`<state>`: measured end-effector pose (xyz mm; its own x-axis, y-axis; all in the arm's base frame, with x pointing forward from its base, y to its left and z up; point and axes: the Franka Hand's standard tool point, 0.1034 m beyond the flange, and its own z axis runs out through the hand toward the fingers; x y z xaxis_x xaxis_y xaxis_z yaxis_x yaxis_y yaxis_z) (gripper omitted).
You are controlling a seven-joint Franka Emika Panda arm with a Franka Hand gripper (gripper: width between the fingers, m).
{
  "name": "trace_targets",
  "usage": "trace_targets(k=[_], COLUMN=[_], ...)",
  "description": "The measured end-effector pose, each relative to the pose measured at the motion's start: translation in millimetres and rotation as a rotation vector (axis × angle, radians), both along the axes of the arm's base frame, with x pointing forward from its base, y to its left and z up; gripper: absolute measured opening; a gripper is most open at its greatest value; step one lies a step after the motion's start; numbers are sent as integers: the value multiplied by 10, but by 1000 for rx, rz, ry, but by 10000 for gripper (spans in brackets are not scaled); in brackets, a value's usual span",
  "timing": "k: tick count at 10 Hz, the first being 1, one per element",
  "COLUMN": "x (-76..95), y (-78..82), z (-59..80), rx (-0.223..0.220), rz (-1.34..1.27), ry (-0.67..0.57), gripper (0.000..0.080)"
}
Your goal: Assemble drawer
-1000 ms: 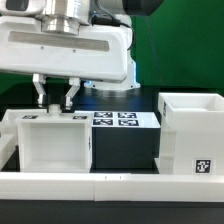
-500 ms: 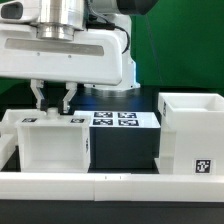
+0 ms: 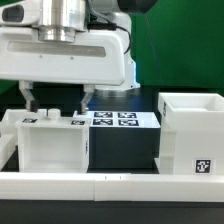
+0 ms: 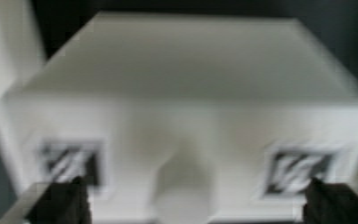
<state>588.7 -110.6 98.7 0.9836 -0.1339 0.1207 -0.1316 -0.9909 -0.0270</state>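
The arm hangs straight down over the exterior view's left part of the black counter (image 3: 125, 150). The gripper (image 3: 56, 106) is spread wide and grasps nothing. Its fingers (image 3: 28, 102) hang just above the two top corners of a white drawer part (image 3: 55, 148) that stands on the counter. In the wrist view the dark fingers (image 4: 60, 200) flank that part (image 4: 194, 90), which is blurred and shows two square tags (image 4: 69, 160). I cannot tell whether they touch it. An open-topped white box (image 3: 190, 130) stands well apart on the exterior view's right.
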Motion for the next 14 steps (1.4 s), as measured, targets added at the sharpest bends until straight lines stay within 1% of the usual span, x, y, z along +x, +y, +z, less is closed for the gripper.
trace_targets(k=[1,2,3,4,5,6,7,8,9,10,11,12,13,14], x=[155,197,218,341,391,364,295,277,216,262,263,323,318,324], y=[69,189,299,346,334,345,367,361,324,276,246,259,285,287], z=[96,112,117,107,72,71,71,48,23,-45,-134,-147,-112,-109], rx=[22,54,89,111,124,137,157,169,176,166,164,158,159,157], rz=[-24,-49,-52,-35,-31,-27,-21,-15,6,26,41,50,53,51], ry=[20,88,194,273,326,373,444,501,632,724,809,811,806,785], gripper=[642,647,647,649,649,649,649,649,649,649,649,649,649,649])
